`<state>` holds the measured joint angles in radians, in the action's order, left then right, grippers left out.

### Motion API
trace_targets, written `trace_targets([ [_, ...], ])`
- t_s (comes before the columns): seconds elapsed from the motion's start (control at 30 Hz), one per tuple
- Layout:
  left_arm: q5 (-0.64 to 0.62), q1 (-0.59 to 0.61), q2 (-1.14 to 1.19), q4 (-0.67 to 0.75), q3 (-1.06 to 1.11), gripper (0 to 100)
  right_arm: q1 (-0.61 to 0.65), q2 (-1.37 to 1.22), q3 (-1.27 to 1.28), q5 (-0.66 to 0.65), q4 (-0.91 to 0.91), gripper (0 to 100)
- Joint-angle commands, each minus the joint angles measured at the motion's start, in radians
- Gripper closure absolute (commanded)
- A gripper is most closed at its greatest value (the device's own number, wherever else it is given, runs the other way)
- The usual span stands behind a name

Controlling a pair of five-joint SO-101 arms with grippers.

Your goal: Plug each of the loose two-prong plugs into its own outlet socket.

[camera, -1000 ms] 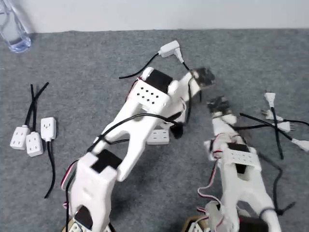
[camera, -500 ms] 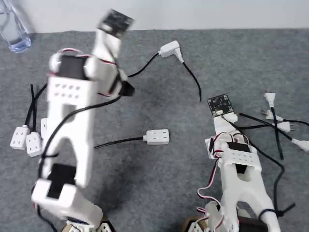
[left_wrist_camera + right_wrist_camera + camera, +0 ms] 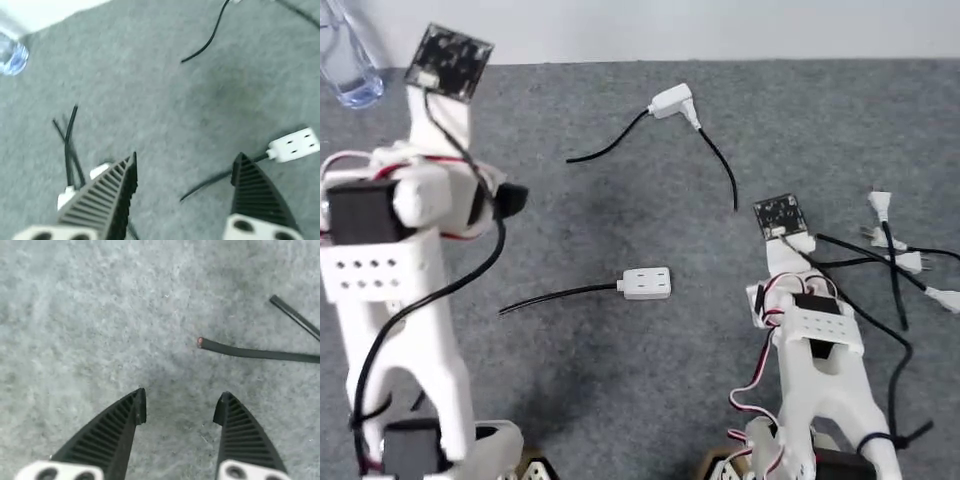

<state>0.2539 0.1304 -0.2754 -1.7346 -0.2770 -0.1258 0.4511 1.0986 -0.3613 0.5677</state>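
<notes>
A white outlet socket (image 3: pixel 647 283) lies mid-table on a black cord and also appears in the left wrist view (image 3: pixel 295 145). Farther back, a white plug-and-socket piece (image 3: pixel 670 101) has a cord running off each side. Loose white two-prong plugs (image 3: pixel 910 262) lie tangled at the right edge. My left gripper (image 3: pixel 185 167) is open and held high over the left side, with more white sockets (image 3: pixel 100 171) partly behind one finger. My right gripper (image 3: pixel 181 402) is open just above bare carpet, close to a cut cord end (image 3: pixel 200 342).
A clear water bottle (image 3: pixel 350 60) stands at the back left corner by the wall. The left arm (image 3: pixel 390 260) rises tall over the table's left side. The right arm (image 3: pixel 815 340) sits low at front right, with black cables (image 3: pixel 880 320) draped beside it.
The left arm has swung from the table's centre to the far left and risen, now covering the sockets there. The right arm stayed still. The plugs and sockets have not moved.
</notes>
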Motion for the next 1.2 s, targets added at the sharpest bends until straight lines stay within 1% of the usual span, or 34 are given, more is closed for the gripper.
trace_targets([
  [0.0, 0.020, 0.074, -0.098, -0.017, 0.081, 71, -0.004, 0.024, -0.114, 0.021, 0.054, 77.2],
  [0.17, 0.018, 0.132, -0.169, 0.003, 0.228, 71, -0.002, 0.027, -0.206, 0.021, 0.128, 77.2],
  [0.27, 0.017, 0.155, -0.219, 0.074, 0.377, 71, -0.008, 0.081, -0.230, 0.021, 0.162, 77.2],
  [0.37, 0.003, 0.149, -0.278, 0.204, 0.596, 71, -0.008, 0.214, -0.232, 0.018, 0.219, 77.2],
  [0.47, -0.071, 0.147, -0.356, 0.400, 0.848, 71, -0.002, 0.403, -0.232, 0.018, 0.300, 77.2],
  [0.57, -0.107, 0.152, -0.456, 0.562, 1.053, 71, -0.001, 0.604, -0.222, 0.020, 0.381, 77.2],
  [0.73, -0.163, 0.147, -0.644, 0.715, 1.316, 71, -0.001, 0.903, -0.097, 0.017, 0.437, 77.2],
  [0.83, -0.164, 0.149, -0.753, 0.758, 1.423, 71, -0.001, 1.059, 0.023, 0.021, 0.437, 77.2],
  [1.03, -0.167, 0.150, -0.939, 0.763, 1.554, 71, -0.001, 1.313, 0.206, 0.021, 0.437, 77.2],
  [1.1, -0.167, 0.150, -0.997, 0.770, 1.592, 71, -0.001, 1.366, 0.244, 0.021, 0.437, 77.2],
  [1.17, -0.167, 0.149, -1.054, 0.790, 1.638, 71, -0.001, 1.365, 0.259, 0.021, 0.435, 77.2],
])
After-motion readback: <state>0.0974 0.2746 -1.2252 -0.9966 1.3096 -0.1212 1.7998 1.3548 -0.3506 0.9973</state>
